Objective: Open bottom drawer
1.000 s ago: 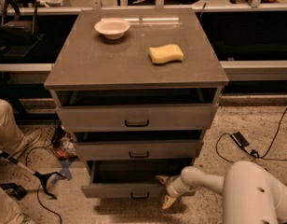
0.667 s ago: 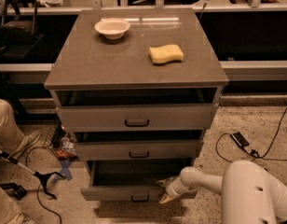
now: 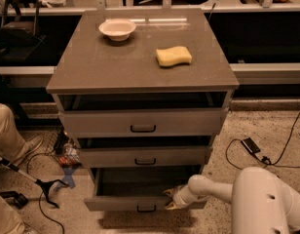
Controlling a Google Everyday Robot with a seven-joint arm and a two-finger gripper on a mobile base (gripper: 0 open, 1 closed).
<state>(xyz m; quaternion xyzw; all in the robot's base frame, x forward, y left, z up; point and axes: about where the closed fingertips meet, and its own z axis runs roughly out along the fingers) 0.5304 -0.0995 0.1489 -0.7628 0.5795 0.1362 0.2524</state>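
Gripper [image 3: 170, 200] is pictured low in the frame at the right end of the bottom drawer [image 3: 121, 203], set against the top edge of its flat front. It is nearly closed, and contact with the front is likely but not certain. The white arm [image 3: 215, 189] is seen reaching in from the lower right corner.

The bottom drawer is shown already drawn out of the grey cabinet [image 3: 140, 67]. Its front stands clearly forward of the middle drawer [image 3: 145, 156], and a dark, open interior is exposed behind it. Its small black handle [image 3: 146, 208] is left untouched, just beside the gripper.

The task is judged largely done. What is left is perhaps a further pull to full extension, and the gripper's release.

On the cabinet top, a white bowl [image 3: 117, 29] is seen near the back left corner and a yellow sponge [image 3: 174, 56] towards the right edge.
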